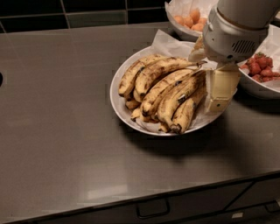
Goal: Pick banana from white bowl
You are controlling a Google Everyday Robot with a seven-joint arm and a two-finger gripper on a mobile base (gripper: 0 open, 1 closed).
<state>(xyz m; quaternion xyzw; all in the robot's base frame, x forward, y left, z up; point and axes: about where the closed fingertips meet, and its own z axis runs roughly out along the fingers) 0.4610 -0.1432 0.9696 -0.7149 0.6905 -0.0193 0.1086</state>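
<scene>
At the far left we see the counter (57, 131), a dark grey, smooth top with a soft shine. Under its front edge is a dark drawer with a thin curved handle (152, 209). Behind the counter runs a wall of black glossy tiles (94, 6).

In the middle stands the white bowl (114, 94), wide, shallow and round, lined with crinkled white paper (168, 41) that rises above its back rim. It is full of overripe bananas lying side by side, their dark tips toward the front left. The banana (175, 103) lies in the right half of the bowl, long and curved, with yellow skin that has many brown speckles and a small dark patch near the middle. Its upper end points toward the hand.

The hand (219, 92) is a pale cream, blocky piece that hangs down under a round light grey wrist housing (232, 37). It is over the right rim of the white bowl, just beside the upper ends of the bananas. It is open, but we cannot tell whether it touches any fruit.

Behind the wrist stands a white bowl of small orange fruit (188, 19). At the far right stands a white bowl of red strawberries (260, 70).
</scene>
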